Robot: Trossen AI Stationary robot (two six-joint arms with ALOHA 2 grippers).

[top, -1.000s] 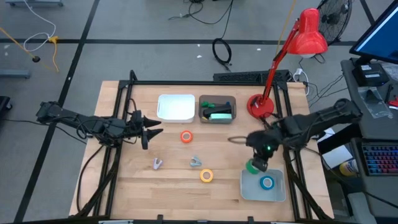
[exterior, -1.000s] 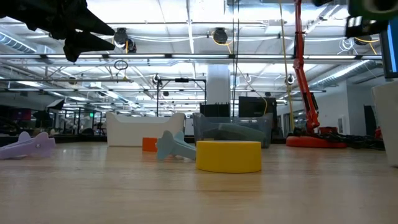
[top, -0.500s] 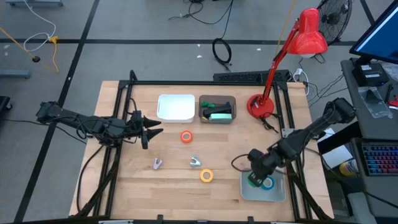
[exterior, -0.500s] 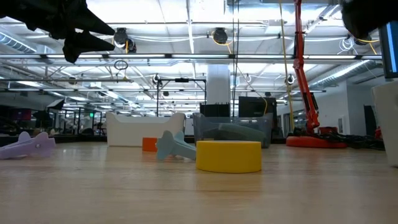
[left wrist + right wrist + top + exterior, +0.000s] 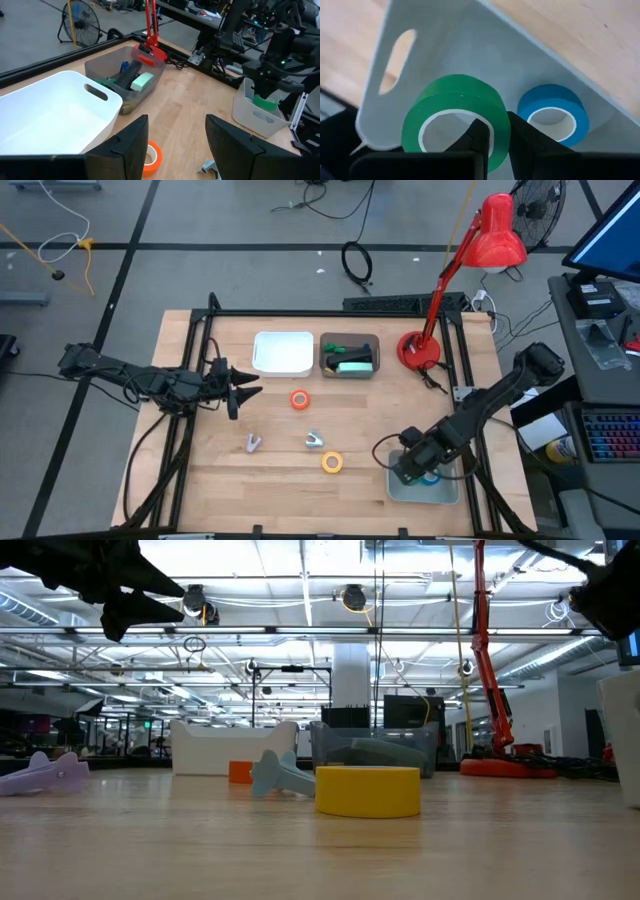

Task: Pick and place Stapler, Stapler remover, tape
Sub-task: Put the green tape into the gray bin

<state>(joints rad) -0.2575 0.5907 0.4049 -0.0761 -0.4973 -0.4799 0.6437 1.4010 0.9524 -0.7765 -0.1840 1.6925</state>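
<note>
Right claw [image 5: 492,134] clamps the green tape roll [image 5: 456,120], pale core showing, over the grey bin [image 5: 470,45] beside the blue tape roll [image 5: 551,112]. Left claw [image 5: 172,142] gapes, empty.

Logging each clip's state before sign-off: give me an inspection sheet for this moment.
Surface: wooden table, framed by black rails.
Job's things: green tape held over the grey bin; blue tape inside it; orange tape, yellow tape and two staple removers on the table.
Clutter: white bin; clear bin with tools.
Grippers: right gripper shut on green tape; left gripper open, idle at the table's left.
Cables: black loop on the floor.
Surroundings: red lamp.
</note>
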